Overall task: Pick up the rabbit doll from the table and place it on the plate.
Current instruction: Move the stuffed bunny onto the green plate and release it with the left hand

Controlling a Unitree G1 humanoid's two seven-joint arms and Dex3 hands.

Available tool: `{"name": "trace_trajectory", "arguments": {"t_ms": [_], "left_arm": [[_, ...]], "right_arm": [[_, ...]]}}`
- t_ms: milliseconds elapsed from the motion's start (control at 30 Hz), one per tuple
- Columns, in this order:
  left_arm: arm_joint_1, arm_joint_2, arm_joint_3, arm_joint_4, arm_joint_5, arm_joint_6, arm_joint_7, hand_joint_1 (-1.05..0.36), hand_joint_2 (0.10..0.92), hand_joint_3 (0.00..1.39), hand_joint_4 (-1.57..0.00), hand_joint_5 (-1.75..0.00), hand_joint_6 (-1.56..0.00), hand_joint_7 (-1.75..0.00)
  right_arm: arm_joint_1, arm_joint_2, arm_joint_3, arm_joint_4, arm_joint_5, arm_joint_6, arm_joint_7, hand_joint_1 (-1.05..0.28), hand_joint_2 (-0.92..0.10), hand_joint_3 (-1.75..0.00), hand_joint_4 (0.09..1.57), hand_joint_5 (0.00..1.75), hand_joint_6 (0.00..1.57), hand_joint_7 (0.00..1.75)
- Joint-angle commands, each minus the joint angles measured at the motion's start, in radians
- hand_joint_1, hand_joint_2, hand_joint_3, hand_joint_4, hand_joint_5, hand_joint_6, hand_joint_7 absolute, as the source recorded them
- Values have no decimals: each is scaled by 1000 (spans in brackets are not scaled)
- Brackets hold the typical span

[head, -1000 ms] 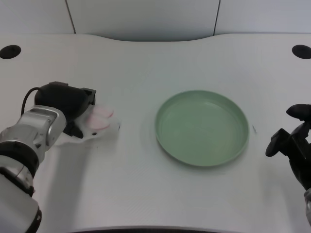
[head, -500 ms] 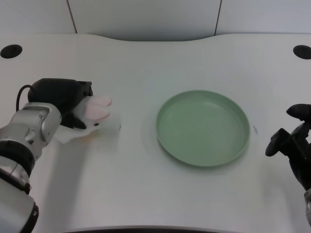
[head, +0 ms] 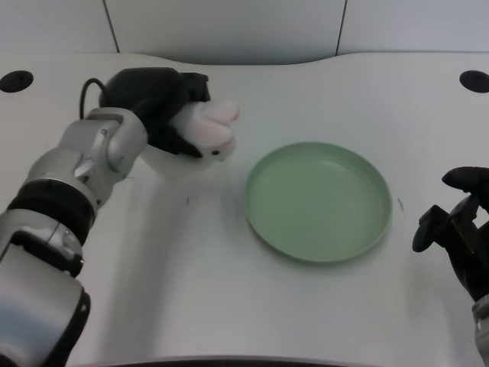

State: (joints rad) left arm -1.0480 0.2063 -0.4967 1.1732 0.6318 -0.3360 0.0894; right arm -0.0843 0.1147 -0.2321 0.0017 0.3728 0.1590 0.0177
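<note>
Green plate (head: pixel 318 202): lay on the white worktop (head: pixel 191 275); held nothing
Rabbit doll (head: pixel 208 128): white and pink; above the worktop, left of the plate
Left hand (head: pixel 157 103): fingers wrapped around the doll

No legible text, labels, brand marks, numbers or signs appear on any item in the head view.
</note>
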Motion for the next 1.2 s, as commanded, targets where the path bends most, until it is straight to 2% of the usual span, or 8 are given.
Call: {"name": "trace_trajectory", "arguments": {"t_ms": [33,200,267,367,600,867,1100,1200], "left_arm": [[-22,-52,-15,-19,8,-40,16,-167,862,90,-725,-1658,-655,-1625],[-36,-134,-43,-17,29,-78,30,-130,835,142,-860,-1744,-730,-1743],[-45,-173,-45,-13,24,-83,13,-175,571,711,-895,-1746,-751,-1746],[-53,-213,-45,-6,22,-83,11,-227,446,1006,-918,-1746,-765,-1746],[-65,-290,-66,20,41,-61,25,-365,531,880,-719,-1600,-615,-1575],[-46,-300,-100,52,66,-46,36,-316,334,1103,-817,-1700,-717,-1703],[-37,-285,-113,70,81,-47,44,-315,309,1203,-846,-1746,-761,-1746],[-35,-280,-108,79,72,-44,29,-305,323,1179,-780,-1746,-684,-1746]], "right_arm": [[-8,-3,3,5,-8,-8,-14,-302,-921,-1353,1193,1746,639,1746],[-3,4,24,0,-40,-16,-33,-276,-921,-1347,1220,1746,649,1746],[0,13,24,-8,-31,-10,-32,-276,-921,-1347,1227,1746,648,1746],[5,18,33,-10,-45,-23,-36,-272,-921,-1348,1234,1746,646,1746],[21,29,47,-60,-37,27,-56,-251,-921,-1358,1215,1746,610,1746],[43,35,65,-65,-58,-12,-47,-260,-921,-1357,1211,1746,573,1746],[45,38,60,-55,-40,-29,-38,-276,-921,-1358,1261,1746,595,1746],[43,28,67,-47,-58,-37,-37,-284,-921,-1351,1279,1746,610,1746]]}}
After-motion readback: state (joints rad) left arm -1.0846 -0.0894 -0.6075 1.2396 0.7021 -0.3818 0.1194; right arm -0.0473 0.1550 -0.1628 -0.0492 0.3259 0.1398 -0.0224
